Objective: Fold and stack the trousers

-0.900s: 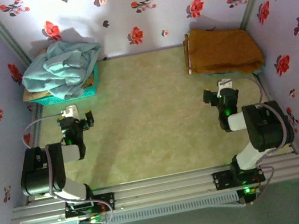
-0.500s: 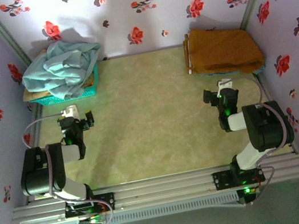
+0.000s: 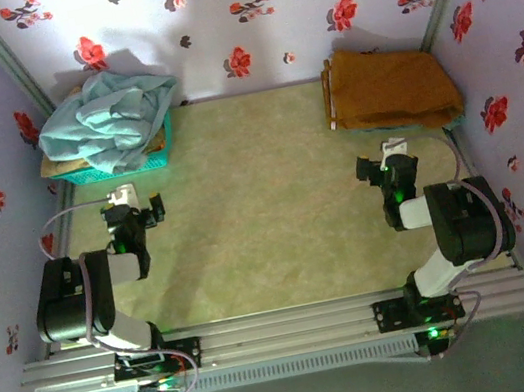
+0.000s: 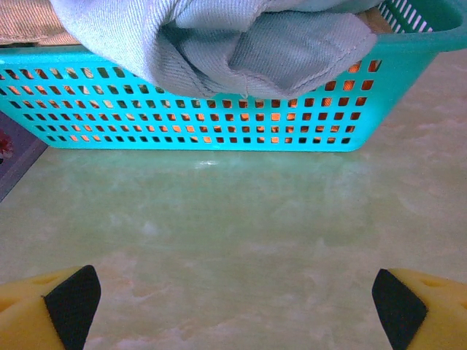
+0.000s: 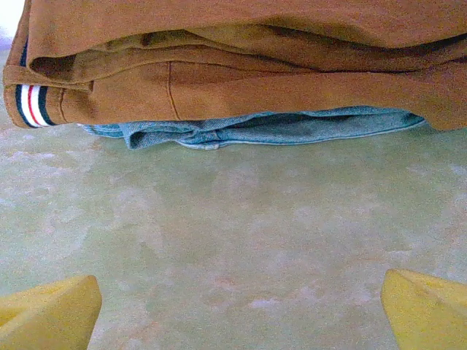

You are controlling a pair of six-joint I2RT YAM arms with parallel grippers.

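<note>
The pale light-blue trousers [image 3: 108, 118] lie crumpled in a heap on top of a teal basket [image 3: 161, 151] at the back left; in the left wrist view the trousers [image 4: 219, 40] hang over the basket's perforated wall [image 4: 197, 120]. My left gripper [image 3: 129, 211] hovers just in front of the basket, open, with bare table between its fingertips [image 4: 73, 302]. My right gripper [image 3: 389, 165] is open too, a short way in front of the folded pile at the back right, nothing between its yellow fingertips [image 5: 51, 313].
A folded orange-brown garment [image 3: 390, 87] lies at the back right on top of a blue denim piece [image 5: 248, 130]. A beige garment [image 4: 25, 22] lies in the basket under the trousers. Flowered walls close in the pale green tabletop [image 3: 266, 216] on three sides.
</note>
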